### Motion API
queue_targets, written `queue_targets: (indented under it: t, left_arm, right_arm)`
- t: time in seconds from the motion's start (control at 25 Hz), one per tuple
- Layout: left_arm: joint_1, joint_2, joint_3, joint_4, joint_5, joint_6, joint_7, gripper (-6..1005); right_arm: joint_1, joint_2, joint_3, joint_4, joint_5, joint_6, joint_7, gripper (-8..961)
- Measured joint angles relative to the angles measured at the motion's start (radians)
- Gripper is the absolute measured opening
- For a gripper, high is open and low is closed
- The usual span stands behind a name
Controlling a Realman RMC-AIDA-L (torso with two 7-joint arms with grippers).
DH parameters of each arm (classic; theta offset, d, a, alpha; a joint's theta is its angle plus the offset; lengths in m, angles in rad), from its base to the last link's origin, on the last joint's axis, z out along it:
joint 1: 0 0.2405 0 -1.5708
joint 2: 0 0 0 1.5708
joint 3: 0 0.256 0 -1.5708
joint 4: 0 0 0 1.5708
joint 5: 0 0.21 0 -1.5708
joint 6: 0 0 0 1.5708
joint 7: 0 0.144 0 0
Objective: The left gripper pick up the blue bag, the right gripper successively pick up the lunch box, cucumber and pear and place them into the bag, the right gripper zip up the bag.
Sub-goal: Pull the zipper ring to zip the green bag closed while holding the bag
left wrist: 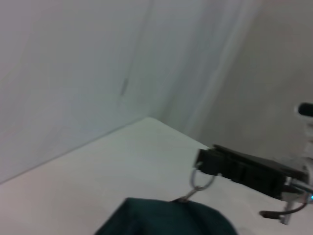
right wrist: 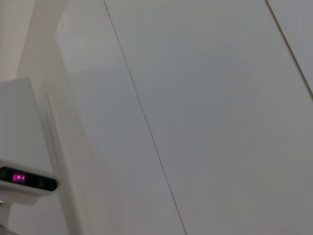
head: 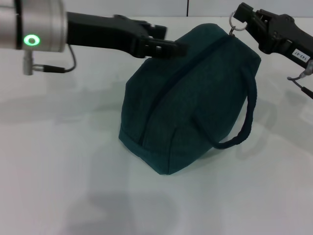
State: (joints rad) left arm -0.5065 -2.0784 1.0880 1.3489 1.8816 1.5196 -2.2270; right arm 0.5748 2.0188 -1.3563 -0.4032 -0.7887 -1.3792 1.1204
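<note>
Centre of frame, the blue bag (head: 188,103) stands zipped on the table (head: 58,161). Our right pincer (head: 238,20) clamps its ring zipper pull (head: 234,22), top right; our left pincer (head: 171,46), fingers apart, braces the bag's top against the pull.

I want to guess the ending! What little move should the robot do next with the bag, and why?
Probably let go of the ring. The right hand holds that zipper ring at the far end of the blue bag, and the zipper looks shut, with no food left on the table. The left hand braces the bag's top, steadying it.
</note>
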Motion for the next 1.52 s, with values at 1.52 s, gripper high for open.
queue_targets:
  t: [1.52]
  left_arm:
    - [-0.178, 0.002, 0.033, -0.192, 0.121, -0.078, 0.010, 773]
  right_arm:
    - [-0.013, 0.006, -0.006, 0.017, -0.005, -0.047, -0.001, 97]
